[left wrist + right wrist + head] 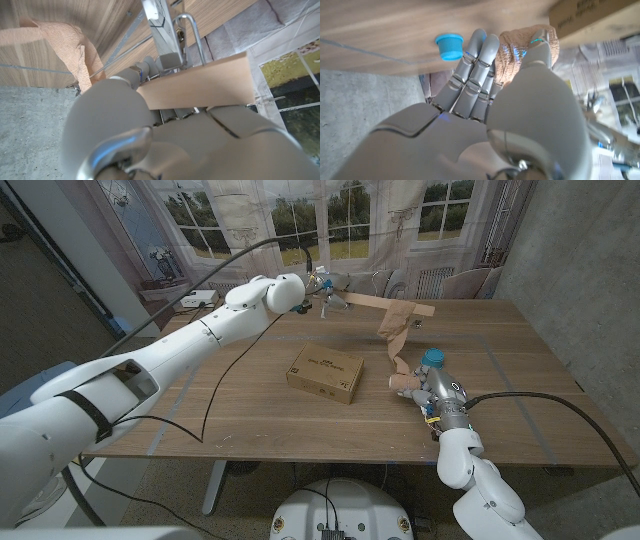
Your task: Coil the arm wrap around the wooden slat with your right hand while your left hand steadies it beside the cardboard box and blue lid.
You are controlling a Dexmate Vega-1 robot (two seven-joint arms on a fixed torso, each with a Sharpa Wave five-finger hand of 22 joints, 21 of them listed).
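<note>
My left hand (318, 288) grips one end of the pale wooden slat (385, 304) and holds it above the far middle of the table; the same slat (200, 82) passes between that hand's fingers (145, 70). The tan arm wrap (393, 328) is coiled around the slat and hangs in a strip down to a roll (404, 381) above the table. My right hand (432, 388) holds that roll (520, 50) between thumb and fingers. The cardboard box (325, 372) lies left of the roll. The blue lid (432, 358) sits just behind my right hand.
A black cable (230, 370) trails from my left arm across the table's left half. A white device (200, 298) sits at the back left corner. A window backdrop stands behind the table (520, 370), and a grey wall (580, 260) rises on the right.
</note>
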